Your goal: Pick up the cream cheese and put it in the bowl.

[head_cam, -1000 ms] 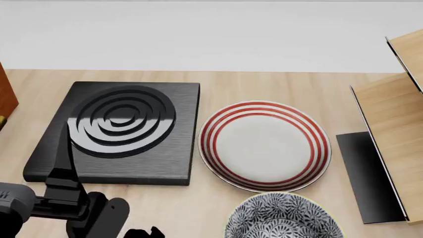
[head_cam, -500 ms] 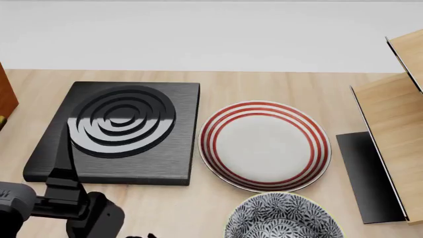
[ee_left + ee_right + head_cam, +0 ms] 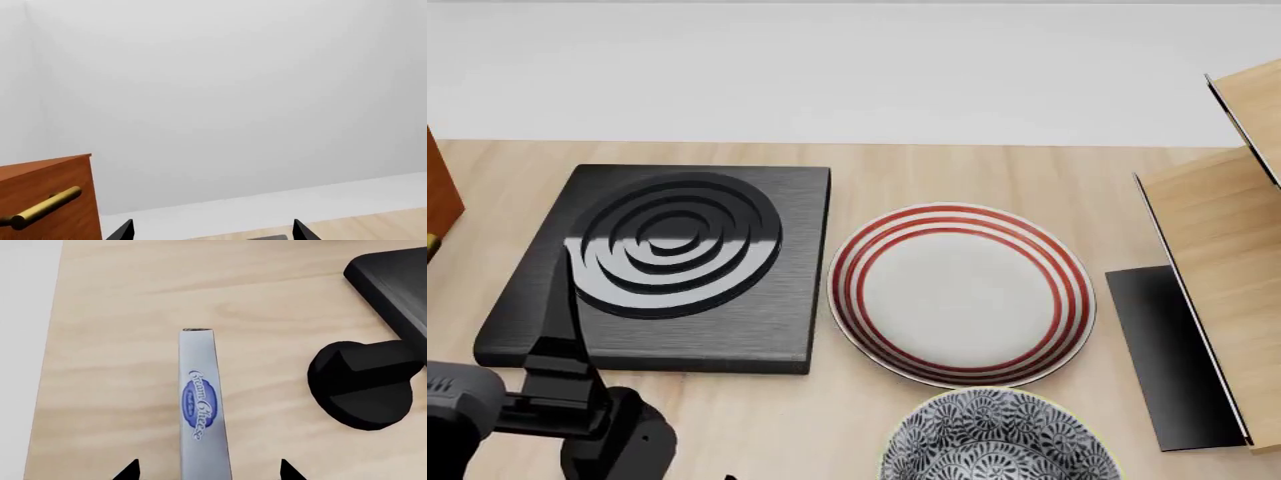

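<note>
your right gripper (image 3: 209,471) straddles the cream cheese (image 3: 200,410)
its fingers stand spread, bare wood on both sides; left gripper (image 3: 210,232) gapes, empty, pointing at the wall.

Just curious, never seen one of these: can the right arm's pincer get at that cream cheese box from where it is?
Probably yes. In the right wrist view the cream cheese lies on bare wood between the open right pincer tips, with nothing across it; the black round part sits off to one side.
</note>
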### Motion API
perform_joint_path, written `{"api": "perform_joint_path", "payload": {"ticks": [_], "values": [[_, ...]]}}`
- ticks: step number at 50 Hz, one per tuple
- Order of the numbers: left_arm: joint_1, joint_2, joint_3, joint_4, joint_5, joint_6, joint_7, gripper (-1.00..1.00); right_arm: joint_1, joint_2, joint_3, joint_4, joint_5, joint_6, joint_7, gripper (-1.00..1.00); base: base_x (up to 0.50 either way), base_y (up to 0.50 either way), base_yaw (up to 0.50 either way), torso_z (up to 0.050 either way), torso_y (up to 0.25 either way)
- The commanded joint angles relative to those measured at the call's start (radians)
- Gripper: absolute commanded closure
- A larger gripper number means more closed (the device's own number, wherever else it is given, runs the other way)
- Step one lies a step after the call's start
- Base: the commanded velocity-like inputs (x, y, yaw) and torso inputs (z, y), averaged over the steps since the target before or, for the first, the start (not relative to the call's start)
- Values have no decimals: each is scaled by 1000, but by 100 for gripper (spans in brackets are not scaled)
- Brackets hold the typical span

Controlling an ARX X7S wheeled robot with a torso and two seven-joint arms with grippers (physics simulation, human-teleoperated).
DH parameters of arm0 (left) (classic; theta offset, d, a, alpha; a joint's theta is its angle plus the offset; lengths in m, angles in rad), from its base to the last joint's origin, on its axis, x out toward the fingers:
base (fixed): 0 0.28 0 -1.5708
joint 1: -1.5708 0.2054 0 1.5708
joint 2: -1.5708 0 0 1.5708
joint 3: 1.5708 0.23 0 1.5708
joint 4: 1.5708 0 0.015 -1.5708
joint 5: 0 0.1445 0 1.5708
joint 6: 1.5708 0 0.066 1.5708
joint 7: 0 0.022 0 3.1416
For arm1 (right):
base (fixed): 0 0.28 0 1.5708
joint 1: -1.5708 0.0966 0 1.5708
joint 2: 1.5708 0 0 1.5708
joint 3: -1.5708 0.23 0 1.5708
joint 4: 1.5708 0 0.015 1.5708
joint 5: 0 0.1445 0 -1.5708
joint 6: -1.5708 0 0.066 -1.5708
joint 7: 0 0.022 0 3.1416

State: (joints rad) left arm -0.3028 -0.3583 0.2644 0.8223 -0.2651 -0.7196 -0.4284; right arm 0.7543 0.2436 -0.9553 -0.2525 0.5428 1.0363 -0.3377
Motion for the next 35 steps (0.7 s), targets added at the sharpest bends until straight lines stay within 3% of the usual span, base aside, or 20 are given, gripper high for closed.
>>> {"api": "perform_joint_path", "payload": {"ticks": [1, 35], "values": [[-2, -2, 0, -9, -4, 7, 0, -100, 8, -9, -26, 53, -18, -37, -18, -100, 0, 0, 0, 0, 0], [10, -13, -8, -34, -15, 44, 1, -100, 11, -36, -75, 150, -45, -103, -38, -100, 0, 0, 0, 0, 0]]}}
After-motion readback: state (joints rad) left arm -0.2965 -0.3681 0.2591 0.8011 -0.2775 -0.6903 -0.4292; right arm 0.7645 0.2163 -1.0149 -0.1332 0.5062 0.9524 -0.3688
